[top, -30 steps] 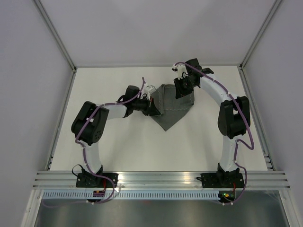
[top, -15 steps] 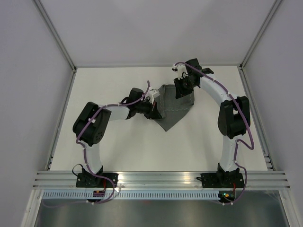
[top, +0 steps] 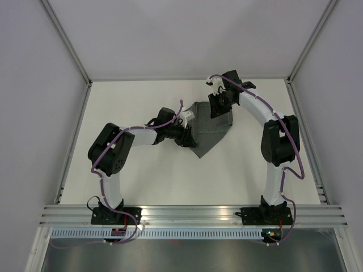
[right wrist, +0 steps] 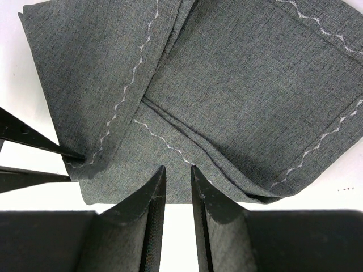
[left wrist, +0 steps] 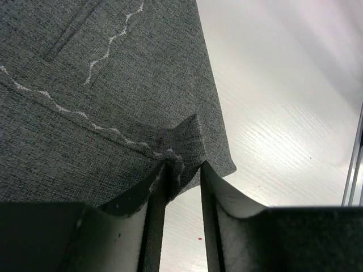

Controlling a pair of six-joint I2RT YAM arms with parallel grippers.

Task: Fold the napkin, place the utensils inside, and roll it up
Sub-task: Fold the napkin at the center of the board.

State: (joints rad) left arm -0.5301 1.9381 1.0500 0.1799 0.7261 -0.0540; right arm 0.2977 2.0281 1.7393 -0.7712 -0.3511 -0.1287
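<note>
The dark grey napkin [top: 209,127] lies folded into a rough point toward the near side, in the middle of the far half of the table. My left gripper [top: 188,135] is at its left edge. In the left wrist view its jaws [left wrist: 184,164] stand apart, and a pinched-up ridge of napkin [left wrist: 113,85] rises just at their tips. My right gripper [top: 219,107] is low over the napkin's far right part. Its fingertips [right wrist: 177,167] stand slightly apart over the cloth [right wrist: 238,85] near its edge, gripping nothing. The utensils are out of view.
The white table [top: 142,170] is boxed in by pale walls and a metal frame rail [left wrist: 354,164]. The left gripper's fingers [right wrist: 34,141] reach into the right wrist view at the napkin's corner, close to the right gripper.
My left gripper has slid a little toward the near side along the napkin's edge and its jaws have parted, releasing the pinched cloth. The right arm has stayed still.
</note>
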